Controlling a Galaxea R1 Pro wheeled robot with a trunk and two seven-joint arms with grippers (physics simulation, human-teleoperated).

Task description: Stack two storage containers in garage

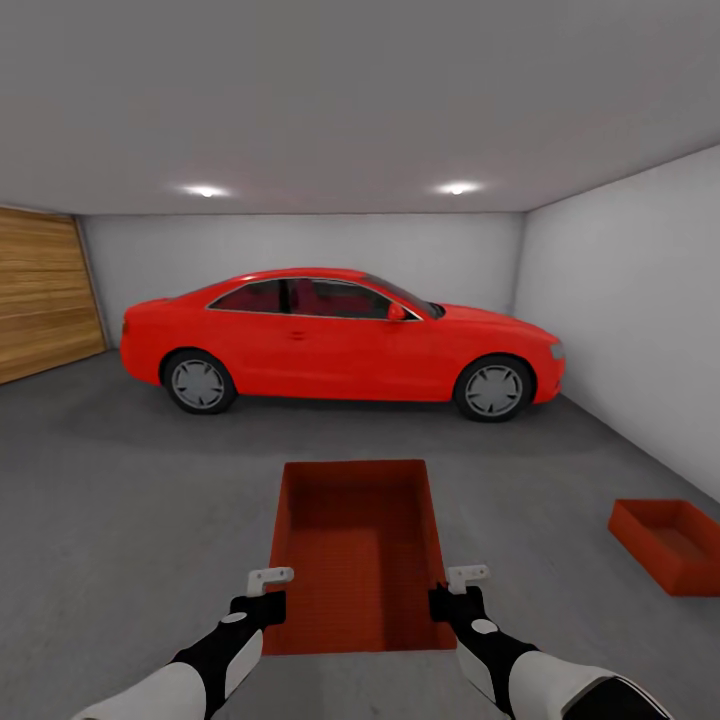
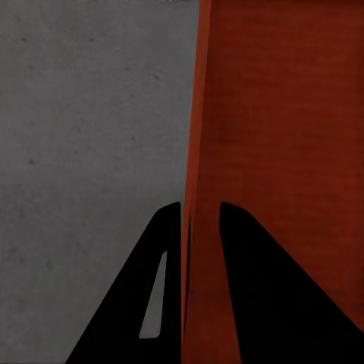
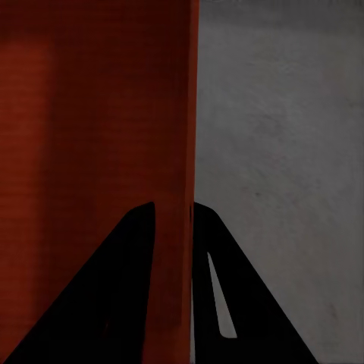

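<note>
I hold one orange-red container (image 1: 360, 550), a thin-walled rectangular tub finely ribbed inside, above the speckled grey concrete floor (image 1: 130, 500), in front of the glossy red car (image 1: 340, 340). My left gripper (image 1: 268, 590) pinches its left wall, black fingers (image 2: 258, 288) on either side of it. My right gripper (image 1: 455, 592) clamps the right wall likewise. The other container (image 1: 672, 545) sits on the floor, right of the held one, near the white wall (image 1: 640, 300).
</note>
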